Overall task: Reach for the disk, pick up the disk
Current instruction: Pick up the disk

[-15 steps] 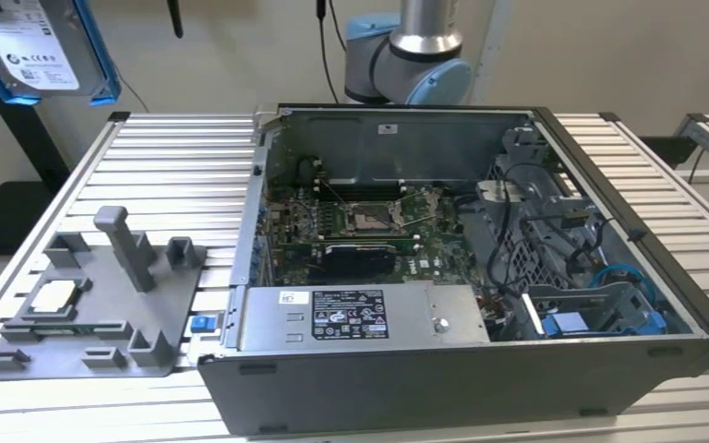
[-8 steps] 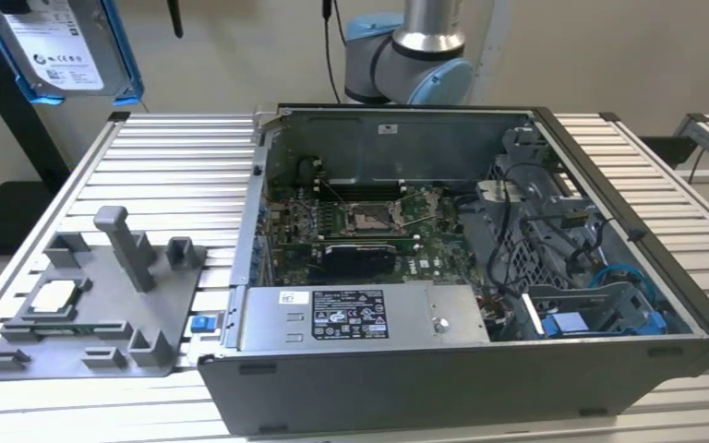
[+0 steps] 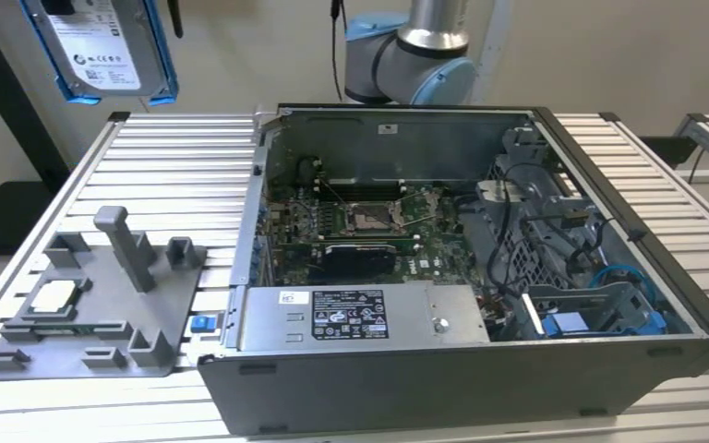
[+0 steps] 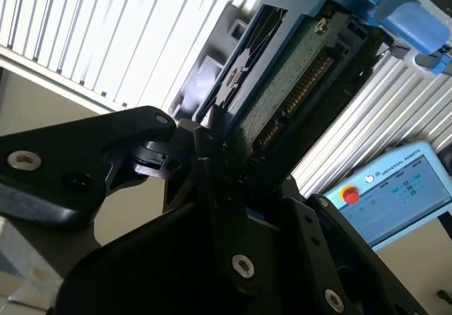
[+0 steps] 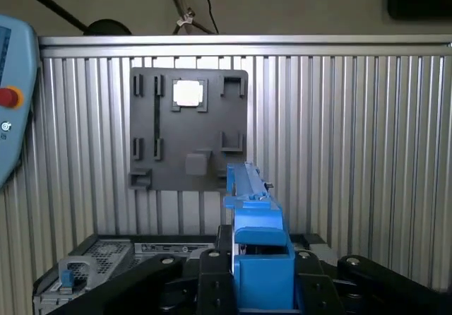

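The disk point(image 3: 108, 51), silver-grey with a white label and a blue bracket, hangs high in the air above the table's far corner on the exterior view's left. In the second wrist view its green circuit-board underside point(image 4: 296, 82) runs out from between my black fingers point(image 4: 205, 152). In the first wrist view I see the disk edge-on, its blue bracket point(image 5: 258, 223) standing up from my gripper point(image 5: 258, 262). The gripper is shut on the disk, with the table far below it.
An open computer case point(image 3: 453, 388) lies on the slatted aluminium table point(image 3: 170, 157). Beside it on the exterior view's left sits a grey fixture plate point(image 3: 170, 305) holding a small silver chip point(image 3: 56, 295). The arm's base point(image 3: 410, 55) stands behind the case. A pendant point(image 4: 395, 188) lies near the table's edge.
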`<act>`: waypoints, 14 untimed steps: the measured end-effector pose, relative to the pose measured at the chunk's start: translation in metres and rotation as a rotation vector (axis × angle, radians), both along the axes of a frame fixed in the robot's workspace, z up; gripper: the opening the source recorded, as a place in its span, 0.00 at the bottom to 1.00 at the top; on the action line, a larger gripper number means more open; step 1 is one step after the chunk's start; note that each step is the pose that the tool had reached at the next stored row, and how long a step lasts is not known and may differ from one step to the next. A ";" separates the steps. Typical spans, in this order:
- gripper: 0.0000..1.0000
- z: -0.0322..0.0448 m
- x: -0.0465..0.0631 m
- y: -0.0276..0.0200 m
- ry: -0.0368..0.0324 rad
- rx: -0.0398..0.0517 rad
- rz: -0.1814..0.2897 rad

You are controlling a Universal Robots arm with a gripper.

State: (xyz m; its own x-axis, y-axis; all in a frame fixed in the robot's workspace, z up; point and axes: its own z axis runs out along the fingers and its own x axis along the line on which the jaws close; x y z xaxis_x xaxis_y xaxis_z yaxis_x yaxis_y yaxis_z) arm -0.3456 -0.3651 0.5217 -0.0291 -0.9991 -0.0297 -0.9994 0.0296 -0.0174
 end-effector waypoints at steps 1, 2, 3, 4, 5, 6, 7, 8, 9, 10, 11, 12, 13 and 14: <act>0.00 -0.0001 0.005 0.0000 -0.0001 0.0001 0.000; 0.00 0.0000 0.009 0.0000 -0.0001 0.0001 0.000; 0.00 0.0000 0.014 0.0000 -0.0001 0.0001 0.000; 0.00 0.0000 0.018 0.0000 -0.0001 0.0000 0.000; 0.00 -0.0001 0.022 0.0000 -0.0001 0.0001 0.000; 0.00 -0.0001 0.026 0.0000 -0.0001 0.0001 0.000; 0.00 -0.0001 0.030 0.0000 -0.0002 0.0001 0.000; 0.00 -0.0001 0.034 0.0000 -0.0001 0.0001 0.000; 0.00 0.0000 0.038 0.0000 -0.0001 0.0001 0.000; 0.00 0.0000 0.042 0.0000 -0.0001 0.0001 0.000; 0.00 -0.0001 0.046 0.0000 -0.0001 0.0001 0.000; 0.00 -0.0001 0.050 0.0000 -0.0001 0.0000 0.000; 0.00 -0.0001 0.055 0.0000 -0.0002 0.0001 0.000; 0.00 0.0000 0.059 0.0000 0.0000 0.0000 0.000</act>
State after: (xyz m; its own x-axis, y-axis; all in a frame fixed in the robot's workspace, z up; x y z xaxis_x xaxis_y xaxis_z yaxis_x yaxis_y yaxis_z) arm -0.2865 -0.3651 0.5217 -0.0292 -0.9991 -0.0297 -0.9994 0.0297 -0.0174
